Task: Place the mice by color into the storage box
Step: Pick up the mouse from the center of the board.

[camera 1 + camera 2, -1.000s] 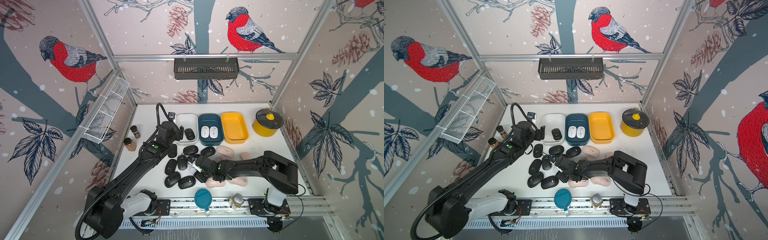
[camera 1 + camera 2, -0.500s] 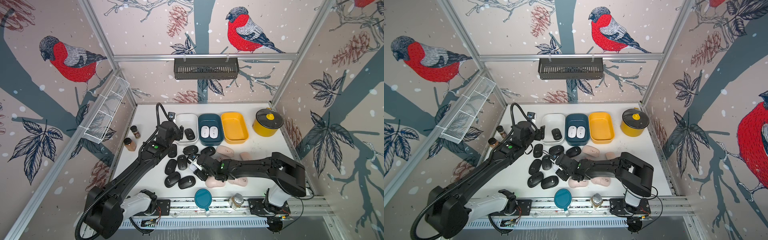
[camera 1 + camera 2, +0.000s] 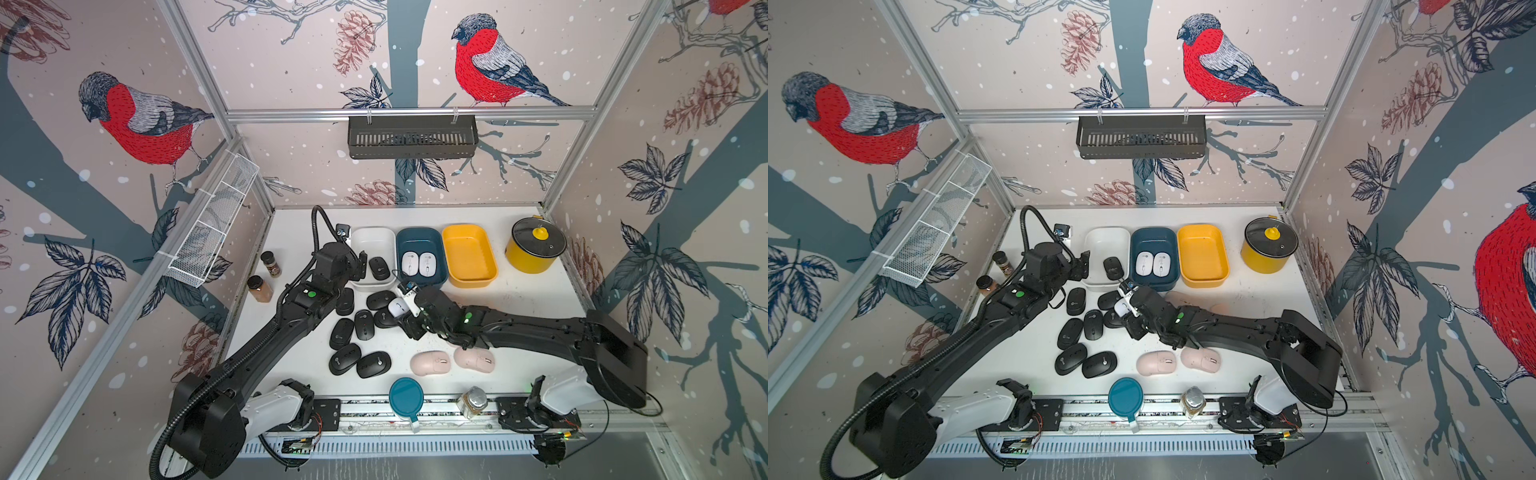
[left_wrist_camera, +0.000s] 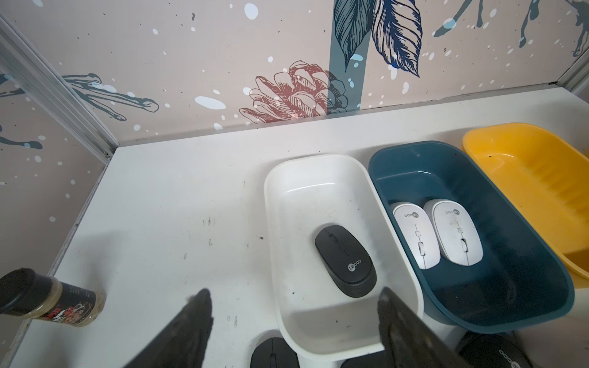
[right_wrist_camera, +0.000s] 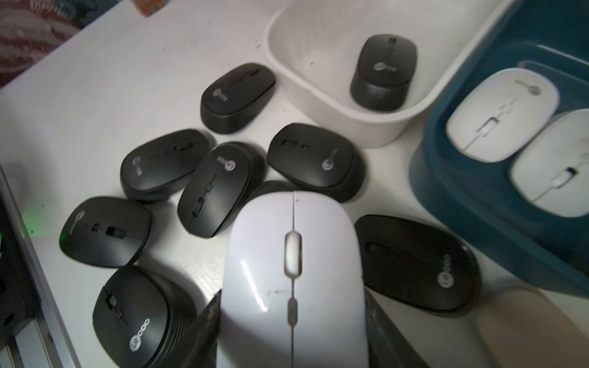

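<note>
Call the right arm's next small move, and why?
Probably carry the white mouse over the rim of the blue bin: the right gripper is shut on it above the black mice, and two white mice already lie in that bin.

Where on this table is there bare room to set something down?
Bare table lies between the yellow bin, the yellow pot and the right arm, and in the back corner left of the white bin, behind the spice jars. It is packed in front of the white bin, where black mice cluster.
</note>
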`<state>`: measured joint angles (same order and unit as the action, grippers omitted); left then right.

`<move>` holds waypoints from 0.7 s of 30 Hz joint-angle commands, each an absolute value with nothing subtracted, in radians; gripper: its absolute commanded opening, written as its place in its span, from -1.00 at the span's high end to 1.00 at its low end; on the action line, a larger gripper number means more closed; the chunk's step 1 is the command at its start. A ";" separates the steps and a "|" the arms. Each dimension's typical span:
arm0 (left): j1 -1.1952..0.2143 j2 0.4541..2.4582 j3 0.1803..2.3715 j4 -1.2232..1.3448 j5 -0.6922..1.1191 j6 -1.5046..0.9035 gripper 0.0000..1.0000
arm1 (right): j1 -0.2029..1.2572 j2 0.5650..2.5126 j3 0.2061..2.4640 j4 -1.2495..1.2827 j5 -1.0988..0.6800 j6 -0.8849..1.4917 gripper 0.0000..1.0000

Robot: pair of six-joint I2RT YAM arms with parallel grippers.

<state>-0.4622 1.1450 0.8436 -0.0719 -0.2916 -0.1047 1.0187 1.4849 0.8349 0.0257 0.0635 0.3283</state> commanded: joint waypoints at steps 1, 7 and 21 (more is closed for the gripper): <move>-0.463 1.139 0.851 -0.046 -0.298 -0.100 -0.60 | 0.976 1.456 0.837 0.067 0.086 0.422 -0.08; -0.462 1.138 0.850 -0.045 -0.288 -0.109 -0.60 | 0.907 1.455 0.897 0.017 0.158 0.450 -0.08; -0.464 1.139 0.932 -0.139 -0.300 -0.192 -0.61 | 0.790 1.535 1.089 -0.096 0.237 0.528 -0.10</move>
<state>-0.4629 1.1435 0.9169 -0.1169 -0.2913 -0.1585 0.7990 1.5196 1.0595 -0.0742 0.2165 0.4995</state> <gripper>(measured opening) 0.803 0.590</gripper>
